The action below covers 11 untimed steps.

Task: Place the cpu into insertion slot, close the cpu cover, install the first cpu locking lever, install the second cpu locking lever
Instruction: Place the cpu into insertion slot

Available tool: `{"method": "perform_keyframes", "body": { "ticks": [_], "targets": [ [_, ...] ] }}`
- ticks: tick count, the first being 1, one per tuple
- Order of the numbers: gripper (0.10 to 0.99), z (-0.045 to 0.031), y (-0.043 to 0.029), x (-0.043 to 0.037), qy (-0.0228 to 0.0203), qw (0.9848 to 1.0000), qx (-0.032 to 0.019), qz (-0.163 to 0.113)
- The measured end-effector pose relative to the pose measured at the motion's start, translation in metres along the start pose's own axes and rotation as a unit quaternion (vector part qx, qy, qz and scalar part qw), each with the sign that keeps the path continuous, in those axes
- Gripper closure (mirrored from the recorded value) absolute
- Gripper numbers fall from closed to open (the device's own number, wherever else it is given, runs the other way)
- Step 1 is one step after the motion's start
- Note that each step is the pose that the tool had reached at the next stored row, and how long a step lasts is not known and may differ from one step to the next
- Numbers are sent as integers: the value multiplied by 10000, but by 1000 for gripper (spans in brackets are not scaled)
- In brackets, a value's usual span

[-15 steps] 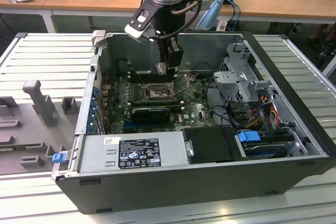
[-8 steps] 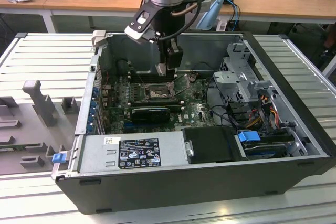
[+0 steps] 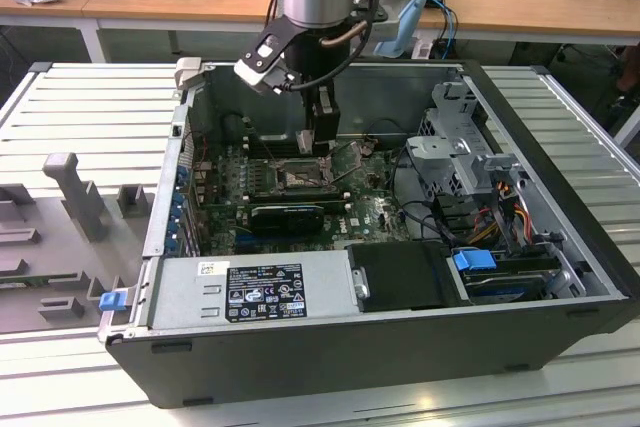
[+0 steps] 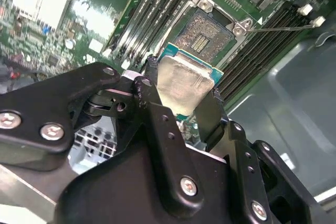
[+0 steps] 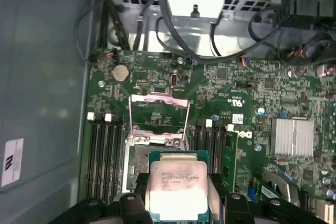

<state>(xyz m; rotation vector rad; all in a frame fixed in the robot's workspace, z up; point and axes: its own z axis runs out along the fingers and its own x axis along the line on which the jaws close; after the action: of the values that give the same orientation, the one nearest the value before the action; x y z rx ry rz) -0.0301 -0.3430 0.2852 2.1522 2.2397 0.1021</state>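
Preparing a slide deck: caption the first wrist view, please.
Pincer holds the CPU over the open insertion slot, CPU cover raised, green motherboard around.

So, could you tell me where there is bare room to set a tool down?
The ribbed tabletop on the exterior view's right of the case is bare. Inside, cables and the drive cage crowd it.

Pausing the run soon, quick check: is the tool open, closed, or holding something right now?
Tool: closed on the chip, holding it just above the empty socket, not yet seated.
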Motion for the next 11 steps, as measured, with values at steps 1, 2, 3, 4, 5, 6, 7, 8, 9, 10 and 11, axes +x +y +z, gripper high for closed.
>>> {"method": "perform_keyframes", "body": {
  "ticks": [1, 2, 3, 4, 5, 6, 7, 8, 9, 10, 11],
  "targets": [
    [561, 18, -1, 1, -4, 10000, 0, 51],
    [561, 42, -3, 4, -5, 10000, 1, 73],
    [561, 60, -7, 4, -6, 10000, 1, 73],
    [561, 91, -12, 3, -5, 10000, 1, 70],
    [561, 123, -14, 3, -5, 10000, 1, 69],
    [561, 141, -16, 3, -5, 10000, 1, 70],
    [561, 160, -18, 5, -5, 10000, 0, 76],
    [561, 178, -20, 13, -7, 10000, 0, 94],
    [561, 196, -20, 14, -10, 9999, -2, 138],
    [561, 219, -21, 13, -16, 9998, -3, 218],
    [561, 238, -23, 16, -19, 9997, -3, 258]
  ]
}}
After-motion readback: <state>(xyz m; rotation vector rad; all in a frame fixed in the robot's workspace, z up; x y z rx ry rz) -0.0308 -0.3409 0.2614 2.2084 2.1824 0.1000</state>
